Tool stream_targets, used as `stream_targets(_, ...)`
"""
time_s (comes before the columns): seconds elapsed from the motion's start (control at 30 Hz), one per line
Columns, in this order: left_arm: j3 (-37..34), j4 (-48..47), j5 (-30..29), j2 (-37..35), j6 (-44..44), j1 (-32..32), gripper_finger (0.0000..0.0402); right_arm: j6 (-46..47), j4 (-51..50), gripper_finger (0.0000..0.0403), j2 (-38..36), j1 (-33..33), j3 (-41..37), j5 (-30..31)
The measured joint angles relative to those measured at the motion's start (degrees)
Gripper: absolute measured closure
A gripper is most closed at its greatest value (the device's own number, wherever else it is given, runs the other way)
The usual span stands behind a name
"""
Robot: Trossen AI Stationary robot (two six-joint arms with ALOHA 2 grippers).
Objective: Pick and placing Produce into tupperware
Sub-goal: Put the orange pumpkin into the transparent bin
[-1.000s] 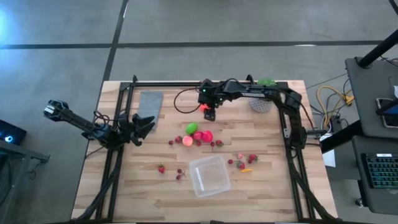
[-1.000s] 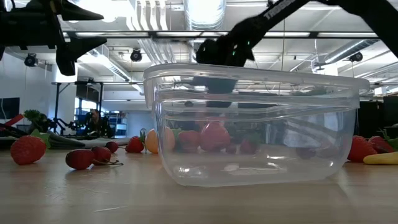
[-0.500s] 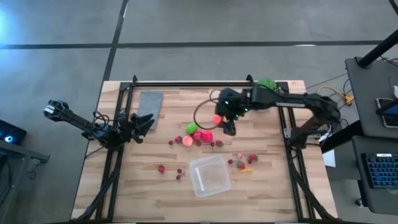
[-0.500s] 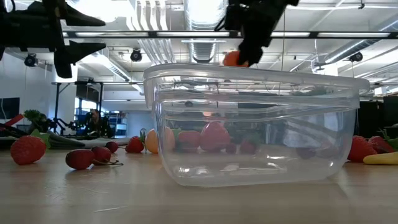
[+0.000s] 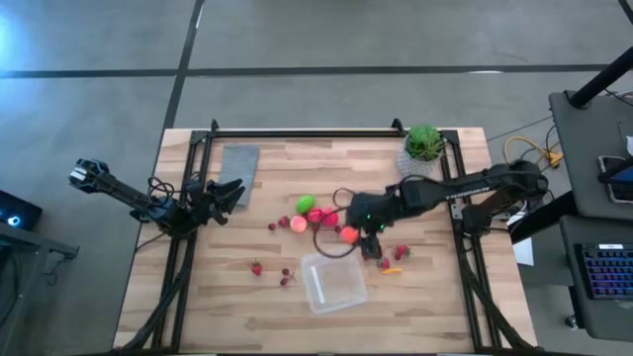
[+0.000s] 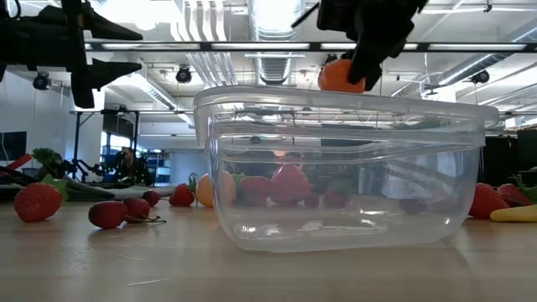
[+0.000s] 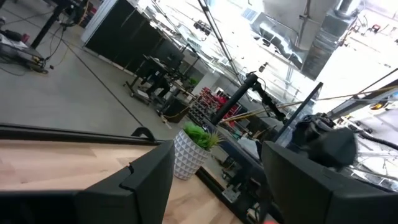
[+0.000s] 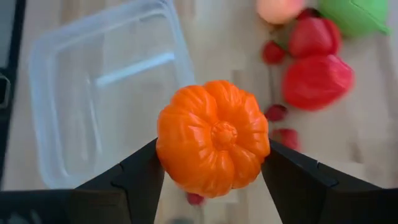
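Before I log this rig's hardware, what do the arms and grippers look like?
Both arms are dark, slender and jointed. The right arm shows a small green light and a dark looping cable. The right gripper has two flat, angular black fingers, as does the left gripper.

Tupperware (image 8: 93, 99) far corner cut off; berries (image 5: 285, 278) too small to tell.

We see a bright orange ribbed pumpkin (image 8: 213, 137) between dark, near-black fingers (image 8: 140, 177). The tupperware (image 8: 93, 93) is clear and colourless. On the pale, striped wooden table (image 5: 218, 287) lie a green piece (image 5: 305, 204), pinkish-red pieces (image 5: 321, 216) and small red berries (image 5: 256, 268). The cloth (image 5: 238, 161) is flat grey; the plant (image 5: 425, 141) is green in a white patterned pot (image 7: 186, 154).
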Motion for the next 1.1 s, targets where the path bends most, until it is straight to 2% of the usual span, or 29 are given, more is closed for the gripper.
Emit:
stream_targets(0.3, 0.0, -4.0, 0.9, 0.4, -0.1, 0.0, 0.0174, 6.3, 0.4, 0.0165, 12.1, 6.2, 7.9, -0.1)
stream_targets(0.53, 0.0, -4.3, 7.0, 0.9, -0.1, 0.0, 0.0174, 12.3, -0.3, 0.0158, 20.4, 8.3, 12.4, 0.7)
stream_targets(0.73, 0.0, -6.5, 10.8, 1.2, -0.2, 0.0, 0.0174, 17.9, -4.5, 0.0157, 21.5, 8.2, 13.3, 5.0)
stream_targets(0.97, 0.0, -10.2, 14.0, 1.6, -3.5, 0.0, 0.0174, 23.7, -4.0, 0.0155, 20.5, 8.3, 13.1, 5.0)
stream_targets(1.1, 0.0, -12.9, 17.2, 2.8, -6.5, 0.0, 0.0174, 24.5, -4.1, 0.0134, 20.5, 8.6, 13.7, 5.1)
